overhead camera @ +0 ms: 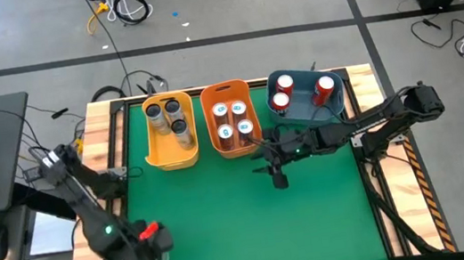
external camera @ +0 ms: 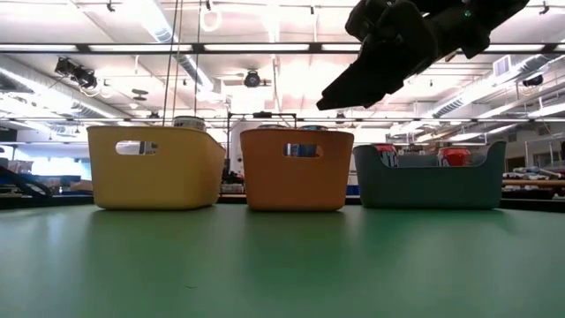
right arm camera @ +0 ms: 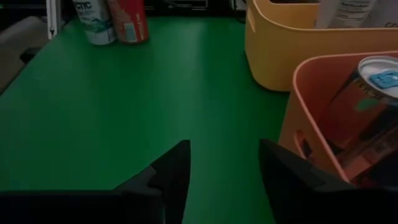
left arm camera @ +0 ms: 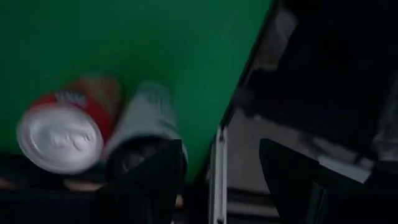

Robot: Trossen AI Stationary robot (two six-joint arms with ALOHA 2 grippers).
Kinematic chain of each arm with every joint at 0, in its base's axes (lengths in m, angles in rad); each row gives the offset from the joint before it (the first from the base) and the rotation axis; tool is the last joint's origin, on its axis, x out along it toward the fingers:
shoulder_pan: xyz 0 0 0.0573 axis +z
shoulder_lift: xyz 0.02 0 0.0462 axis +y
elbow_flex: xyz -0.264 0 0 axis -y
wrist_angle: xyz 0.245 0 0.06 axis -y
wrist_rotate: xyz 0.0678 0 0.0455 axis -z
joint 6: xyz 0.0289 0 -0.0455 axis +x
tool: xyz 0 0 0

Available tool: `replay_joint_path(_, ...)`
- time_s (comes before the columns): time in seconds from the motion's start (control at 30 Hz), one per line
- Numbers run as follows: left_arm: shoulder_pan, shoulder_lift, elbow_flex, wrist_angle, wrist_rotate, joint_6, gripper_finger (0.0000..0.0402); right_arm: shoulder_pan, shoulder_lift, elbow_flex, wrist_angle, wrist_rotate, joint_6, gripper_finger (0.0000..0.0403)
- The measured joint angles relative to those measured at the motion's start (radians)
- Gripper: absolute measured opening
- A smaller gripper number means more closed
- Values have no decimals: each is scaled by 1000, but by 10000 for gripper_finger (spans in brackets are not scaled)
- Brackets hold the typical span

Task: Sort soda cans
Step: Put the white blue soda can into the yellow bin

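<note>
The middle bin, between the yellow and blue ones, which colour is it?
Orange; the middle bin shows best in the high view.

The bench (overhead camera: 226, 220) wears a matt green covering, smooth, edged by pale bare wood at three and nine o'clock. The yellow bin (overhead camera: 172, 153), orange bin (overhead camera: 233, 140) and blue-grey bin (overhead camera: 306, 116) look like smooth plastic with a soft sheen. The soda cans (overhead camera: 231, 119) are glossy printed metal with bright silver or black tops. The right pincer (right arm camera: 224, 171) has matt black fingers.
</note>
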Motion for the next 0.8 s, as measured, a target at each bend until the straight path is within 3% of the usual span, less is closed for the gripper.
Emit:
replay_joint_path(0.23,-60,115,69,-75,88,-52,221,28,0,0,-1,5,31,189)
replay_joint_path(0.53,-63,203,218,-257,97,-48,221,63,0,0,-1,43,45,200)
replay_joint_path(0.8,-63,202,272,-346,-37,-99,229,66,0,0,-3,52,42,210)
